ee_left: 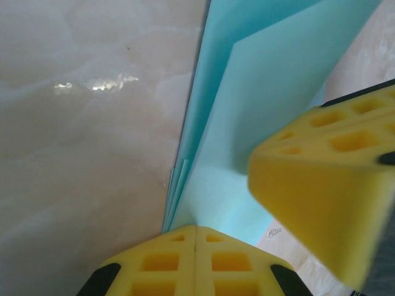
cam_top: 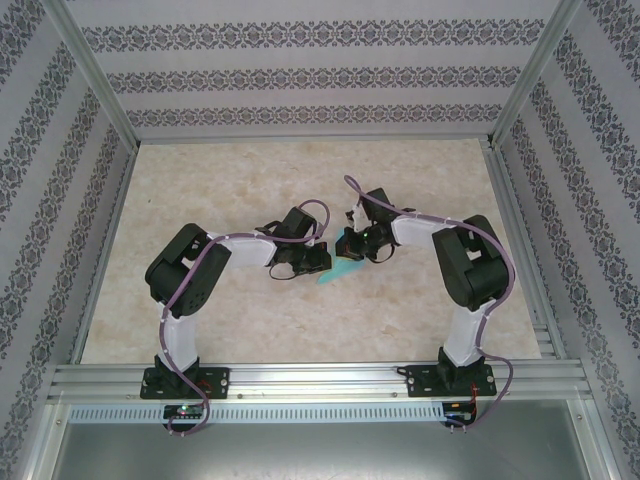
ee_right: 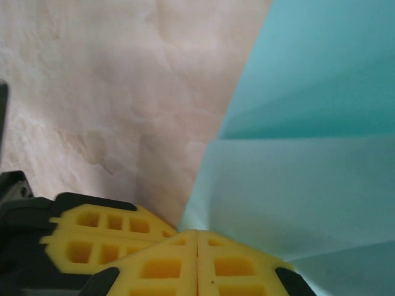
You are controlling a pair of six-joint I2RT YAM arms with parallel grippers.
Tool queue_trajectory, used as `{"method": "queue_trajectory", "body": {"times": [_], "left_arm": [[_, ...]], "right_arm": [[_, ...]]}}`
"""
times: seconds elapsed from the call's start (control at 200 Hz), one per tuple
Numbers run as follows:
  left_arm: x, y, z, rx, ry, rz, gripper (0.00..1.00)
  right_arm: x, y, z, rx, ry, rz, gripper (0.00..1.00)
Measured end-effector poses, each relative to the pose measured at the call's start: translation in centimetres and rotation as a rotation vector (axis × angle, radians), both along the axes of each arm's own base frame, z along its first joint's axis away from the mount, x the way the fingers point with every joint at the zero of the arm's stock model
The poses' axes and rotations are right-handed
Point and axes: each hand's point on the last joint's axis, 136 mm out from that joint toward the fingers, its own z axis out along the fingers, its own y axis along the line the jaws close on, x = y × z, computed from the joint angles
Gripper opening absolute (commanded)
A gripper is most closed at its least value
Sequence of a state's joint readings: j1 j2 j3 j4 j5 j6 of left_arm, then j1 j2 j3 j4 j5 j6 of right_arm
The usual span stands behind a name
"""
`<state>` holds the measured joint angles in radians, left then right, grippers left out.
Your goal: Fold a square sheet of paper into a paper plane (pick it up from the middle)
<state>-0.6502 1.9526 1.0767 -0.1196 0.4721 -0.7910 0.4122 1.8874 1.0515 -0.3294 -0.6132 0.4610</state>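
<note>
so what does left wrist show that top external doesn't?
Left wrist: the paper up close as stacked folded layers, the left gripper shut on their edge, another yellow pad over the sheet. Top external: the left arm and right arm whole, patterned walls, metal frame. Both: the teal paper and the pale marbled table.

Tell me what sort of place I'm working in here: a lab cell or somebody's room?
Most likely a purpose-built robot test cell, not a real room: an aluminium frame boxes it in, patterned wallpaper panels form three walls, and the floor is a marble-look tabletop.
</note>
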Motion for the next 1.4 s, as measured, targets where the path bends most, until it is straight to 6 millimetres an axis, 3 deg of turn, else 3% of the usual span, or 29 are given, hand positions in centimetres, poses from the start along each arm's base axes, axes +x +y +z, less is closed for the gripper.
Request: {"method": "queue_trajectory", "body": {"times": [0.16,0.54,0.944,1.254,1.399], "left_arm": [[0.0,0.0,0.0,0.004,0.001,0.002,0.00],[0.1,0.1,0.0,0.010,-0.001,0.005,0.00],[0.2,0.1,0.0,0.013,-0.003,0.007,0.00],[0.2,0.1,0.0,0.015,-0.010,0.000,0.00],[0.2,0.2,0.0,0.016,-0.014,-0.006,0.00]], "right_arm": [[-0.6,-0.2,-0.9,0.032,-0.017,0.020,0.06],[0.1,-0.7,-1.2,0.102,-0.013,0.014,0.06],[3.4,-3.4,-1.1,0.096,-0.028,-0.091,0.07],[8.0,-7.2,-1.1,0.020,-0.090,-0.221,0.07],[9.2,-8.5,-1.0,-0.008,-0.103,-0.256,0.08]]}}
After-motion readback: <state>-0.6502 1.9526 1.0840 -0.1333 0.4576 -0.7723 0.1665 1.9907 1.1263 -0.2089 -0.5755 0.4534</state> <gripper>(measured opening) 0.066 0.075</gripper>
